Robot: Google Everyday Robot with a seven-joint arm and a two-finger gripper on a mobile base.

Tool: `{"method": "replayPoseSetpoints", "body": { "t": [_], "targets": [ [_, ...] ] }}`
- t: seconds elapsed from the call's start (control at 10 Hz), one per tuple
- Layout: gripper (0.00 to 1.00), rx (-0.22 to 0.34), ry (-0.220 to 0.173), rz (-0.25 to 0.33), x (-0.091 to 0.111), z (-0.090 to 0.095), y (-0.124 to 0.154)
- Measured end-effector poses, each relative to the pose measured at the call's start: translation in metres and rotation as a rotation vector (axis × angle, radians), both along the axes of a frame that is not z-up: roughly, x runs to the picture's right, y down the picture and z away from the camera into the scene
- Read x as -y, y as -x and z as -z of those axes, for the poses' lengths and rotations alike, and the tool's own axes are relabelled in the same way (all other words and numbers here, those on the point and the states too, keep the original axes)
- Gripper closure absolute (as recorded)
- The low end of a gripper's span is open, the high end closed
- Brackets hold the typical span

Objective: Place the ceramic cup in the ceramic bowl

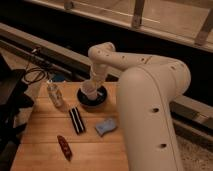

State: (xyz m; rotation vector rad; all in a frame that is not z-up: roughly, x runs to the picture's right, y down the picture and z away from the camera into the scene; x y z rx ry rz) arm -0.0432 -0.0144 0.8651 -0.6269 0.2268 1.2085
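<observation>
Ceramic bowl (93,97) sits at the far edge of the wooden desk (45,135). Hand (92,88) hangs right over the bowl; cannot tell its state. Ceramic cup (88,93) is pale, at the hand's tip, over the bowl's left part; held or resting, unclear. Left of the bowl: 1 clear bottle (54,94), upright. In front of the bowl: black bar (76,120), blue cloth (106,126), red packet (64,146) farthest.
</observation>
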Motion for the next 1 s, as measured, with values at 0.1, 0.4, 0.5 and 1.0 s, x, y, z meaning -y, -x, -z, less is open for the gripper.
{"method": "replayPoseSetpoints", "body": {
  "t": [0.1,0.4,0.5,1.0],
  "targets": [
    [0.56,0.007,-0.008,0.012,0.0022,0.0020,0.0014],
    [0.64,0.009,-0.004,0.012,0.0032,0.0035,0.0028],
    [0.64,0.008,-0.009,0.012,0.0034,0.0022,0.0015],
    [0.44,0.011,-0.017,0.015,0.0067,0.0039,0.0022]
  ]
}}
